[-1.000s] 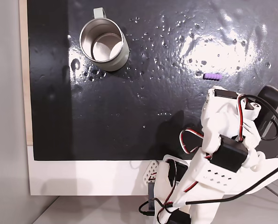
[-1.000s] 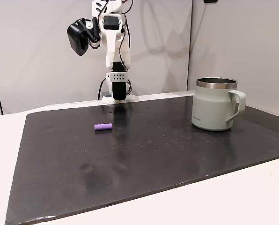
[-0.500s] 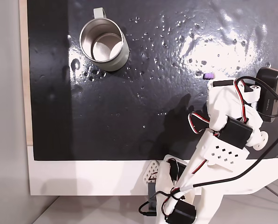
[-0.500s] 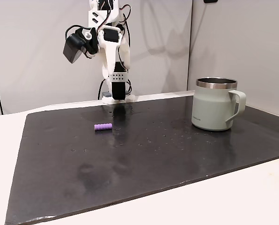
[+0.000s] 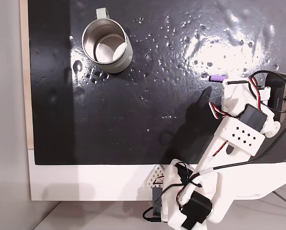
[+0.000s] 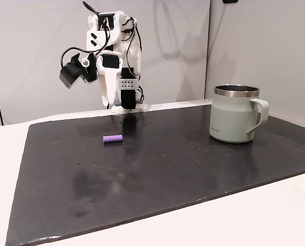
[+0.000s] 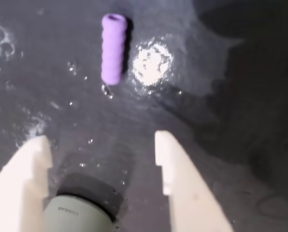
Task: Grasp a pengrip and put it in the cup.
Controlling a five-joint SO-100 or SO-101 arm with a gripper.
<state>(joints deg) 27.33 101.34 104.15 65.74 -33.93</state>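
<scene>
The pengrip (image 7: pixel 113 48) lies alone on the black mat (image 6: pixel 193 169), well apart from the cup (image 6: pixel 237 120), which stands upright toward the far corner of the mat. It looks light, soft and rubbery, a short ribbed tube that should give a little under pressure; the ribs ought to help against slipping, but being round it could roll or squirt out if pinched near an end. The best hold is probably across its middle, one finger on each long side.

In the wrist view the fingers (image 7: pixel 165 154) are spread with nothing between them, the gripper (image 7: pixel 101 140) hovering short of the pengrip, whose long axis runs up the picture, roughly in line with the gap. This view also catches its open end and the ribs.

A fixed view from above (image 5: pixel 218 77) shows the pengrip just beside the arm's head and how far the cup (image 5: pixel 107 45) sits from it, with the shiny inside visible. The side-on fixed view (image 6: pixel 112 139) shows the arm raised above the mat and the cup's handle.
</scene>
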